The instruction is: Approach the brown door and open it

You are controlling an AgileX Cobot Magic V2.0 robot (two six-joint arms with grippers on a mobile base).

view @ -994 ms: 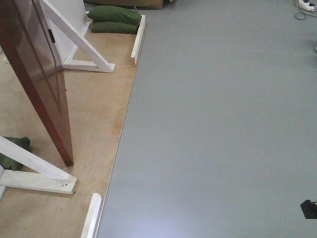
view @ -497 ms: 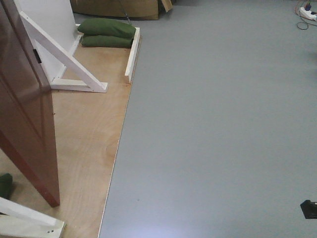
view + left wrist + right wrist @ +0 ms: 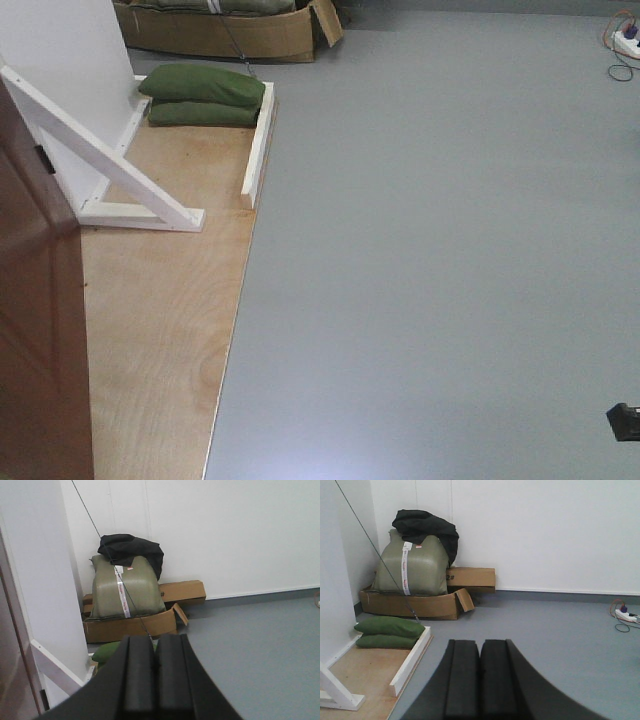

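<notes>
**Both tools closed, held level and pointing forward**

The left tool (image 3: 156,672) filled the bottom of its wrist view. Its two black fingers were pressed flat against each other, with only a thin seam between them and nothing gripped. The right tool (image 3: 480,680) looked the same in its own wrist view, fingers together and empty. Neither arm appeared in the front-facing view.
</notes>
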